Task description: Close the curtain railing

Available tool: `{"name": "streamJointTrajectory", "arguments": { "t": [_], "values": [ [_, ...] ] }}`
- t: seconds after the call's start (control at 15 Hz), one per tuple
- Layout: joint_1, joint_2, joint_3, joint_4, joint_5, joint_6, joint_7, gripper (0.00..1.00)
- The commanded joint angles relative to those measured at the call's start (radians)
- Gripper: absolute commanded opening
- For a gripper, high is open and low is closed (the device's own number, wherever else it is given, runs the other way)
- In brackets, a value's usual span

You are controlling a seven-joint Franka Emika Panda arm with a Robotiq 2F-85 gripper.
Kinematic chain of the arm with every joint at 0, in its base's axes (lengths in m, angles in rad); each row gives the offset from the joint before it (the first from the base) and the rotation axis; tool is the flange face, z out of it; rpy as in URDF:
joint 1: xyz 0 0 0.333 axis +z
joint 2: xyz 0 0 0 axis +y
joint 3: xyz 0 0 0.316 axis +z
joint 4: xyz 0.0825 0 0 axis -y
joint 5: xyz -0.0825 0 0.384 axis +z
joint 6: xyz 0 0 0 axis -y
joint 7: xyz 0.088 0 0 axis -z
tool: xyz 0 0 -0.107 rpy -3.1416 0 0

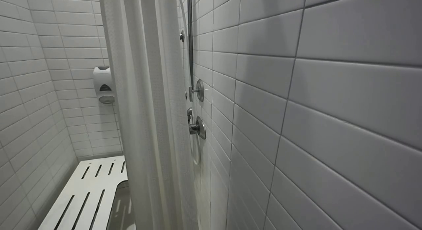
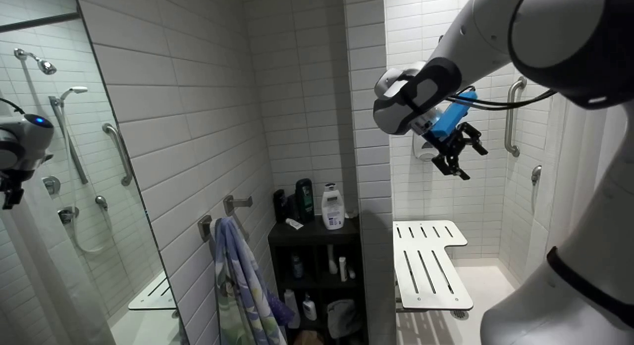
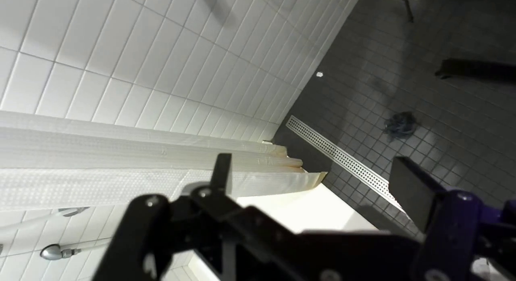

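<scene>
- Arm, white with black bands (image 2: 483,38): rises along the right of an exterior view from five o'clock, bends near two, reaches inward.
- Gripper, black, two-fingered (image 2: 468,161): at three o'clock there, tips aimed toward four. Fingers wide apart, nothing between them.
- Blue block (image 2: 451,116): mounted just behind the gripper.
- Shower curtain, thin, white-grey, long vertical folds (image 1: 148,108): hangs at nine o'clock in an exterior view, a narrow bunched band near the tiled wall (image 1: 296,117). In the wrist view it runs in from nine o'clock, hem toward the floor drain (image 3: 346,163). One finger overlaps its edge there; depth reads poorly, so contact cannot be told.
- Shower curtain, progress as judged: closing appears not begun. Fabric looks gathered to one side and is not in the gripper's hold. Done: nothing that shows. Left: reach the free edge, take hold, draw it across, release.
- Bench, white, slotted (image 2: 421,243): inside the shower, between four and five o'clock in an exterior view; visible at least in part in both exterior views, which suggests the entry is largely uncovered.
- Grab bar, steel (image 2: 510,117): beyond the bench, between two and three o'clock in an exterior view.
- Dispenser, white (image 1: 103,80): on the far wall (image 1: 79,51), between nine and ten o'clock in an exterior view, its side cut off by the curtain.
</scene>
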Motion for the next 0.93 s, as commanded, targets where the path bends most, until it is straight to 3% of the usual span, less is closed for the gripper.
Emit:
{"name": "streamJointTrajectory", "arguments": {
  "t": [0.0, 0.47, 0.53, 0.87],
  "values": [
    [-0.027, 0.128, -0.059, 0.162, -0.068, -0.02, -0.161, 1.0],
    [-0.101, 0.391, -0.14, 0.494, -0.072, -0.054, -0.304, 1.0],
    [-0.093, 0.301, -0.127, 0.37, -0.081, -0.009, -0.271, 1.0],
    [-0.11, 0.389, -0.134, 0.466, -0.082, -0.029, -0.277, 1.0]
  ]
}}
